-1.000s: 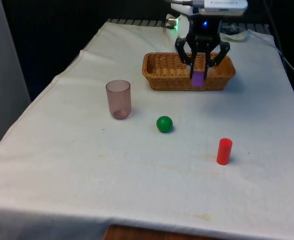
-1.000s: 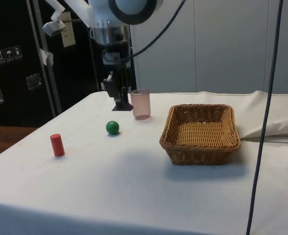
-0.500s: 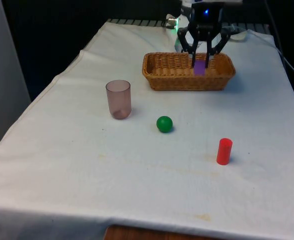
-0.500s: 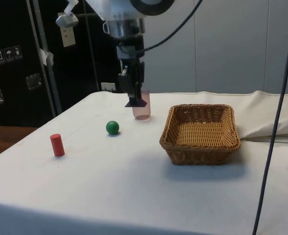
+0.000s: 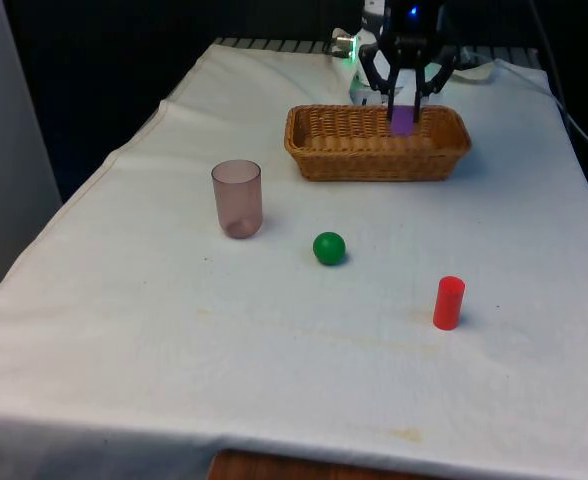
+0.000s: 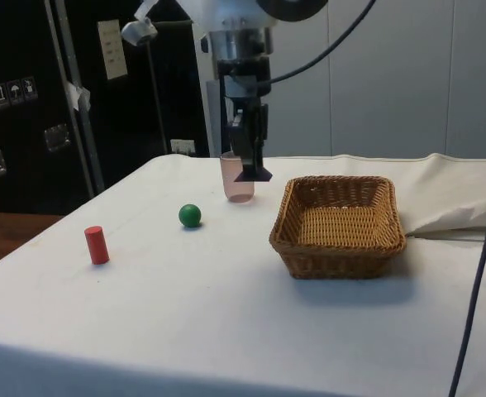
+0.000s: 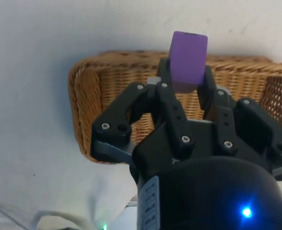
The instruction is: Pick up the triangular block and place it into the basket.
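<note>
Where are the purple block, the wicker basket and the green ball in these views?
purple block (image 7: 188, 61), wrist view, on its broad face above the fingers.
wicker basket (image 6: 336, 254), side view, on the near outer wall.
green ball (image 5: 329, 247), front view, on the ball's middle.

White-clothed table (image 5: 174, 350); dark cabinets (image 6: 20, 107); pale wall (image 6: 392, 74)

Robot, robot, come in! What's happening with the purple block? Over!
End effector shut on purple triangular block, held above table. Woven wicker basket not reached yet in side view. Nothing in the way.
</note>
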